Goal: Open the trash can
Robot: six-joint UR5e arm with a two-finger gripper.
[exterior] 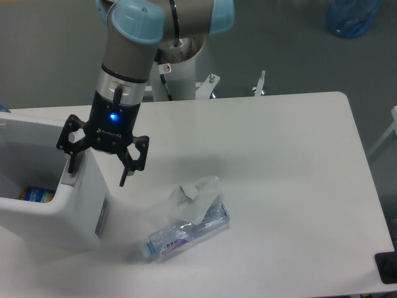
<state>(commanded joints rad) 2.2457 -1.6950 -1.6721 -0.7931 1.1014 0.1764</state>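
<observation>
A: Starting at the far left of the frame, what do you see?

B: The trash can [46, 208], a big white boxy bin. It fills the lower left and runs off the left edge. Its top is open toward the camera, and inside, low down at the left, lies something blue and yellow [37, 195]; I cannot tell what it is. A grey rectangular tab [102, 219] sits on the bin's right-hand wall, below the rim.

A: And the pincer?

B: The pincer [99, 169] hangs directly over the bin's right rim, at left centre of the frame. Its two black fingers are spread wide apart and grip nothing. The finger at the left of the frame comes down on the inner side of the rim, the other finger [126, 172] on the outer side, so the wall sits between them. Whether either fingertip touches the plastic I cannot tell. A blue light glows on the pincer's body, and the arm [133, 43] rises from there to the upper left of the frame.

A: Further right?

B: A crushed clear plastic bottle [189, 231] lies on its side on the white worktop [279, 161], just right of the bin at lower centre, apart from it. A crumpled clear wrapper [195, 192] with a bit of green rests against its upper side.

A: And the top right?

B: Beyond the worktop, on the grey floor, a blue object [352, 15] is cut off by the top edge.
</observation>
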